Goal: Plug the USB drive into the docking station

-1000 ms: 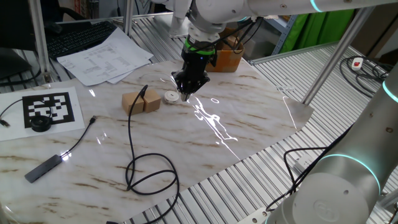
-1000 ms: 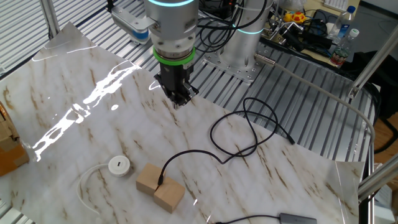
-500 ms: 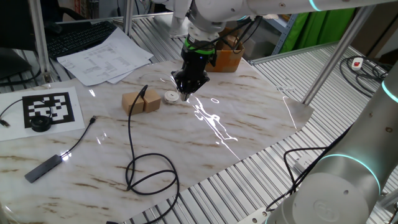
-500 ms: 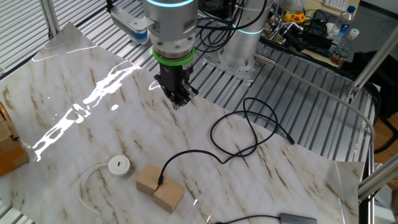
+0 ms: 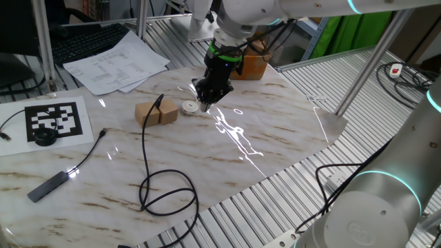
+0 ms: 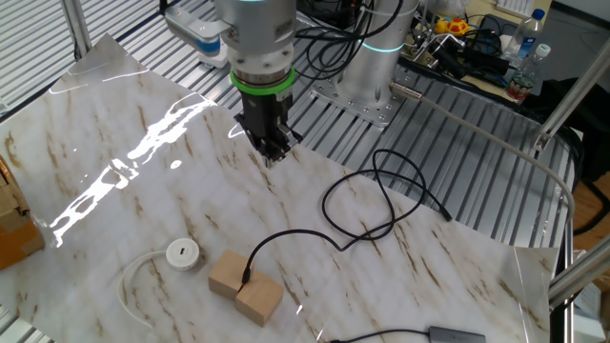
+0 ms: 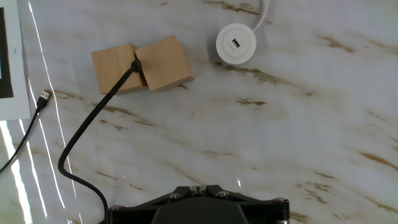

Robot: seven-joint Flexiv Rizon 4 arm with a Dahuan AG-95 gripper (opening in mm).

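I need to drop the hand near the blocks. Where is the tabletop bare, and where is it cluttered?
Bare marble lies under the gripper, between it and the docking station. Also bare is the glare-streaked stretch on the far side of the gripper from the blocks. Crowded spots: the tan blocks with the black cable wedged between them, and the cable loop near the table edge.

Two tan blocks (image 7: 140, 65), one docking station (image 7: 236, 43)

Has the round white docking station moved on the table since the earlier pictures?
No. The docking station lies at the same spot beside the wooden blocks, with the same small gap to them as a second ago.
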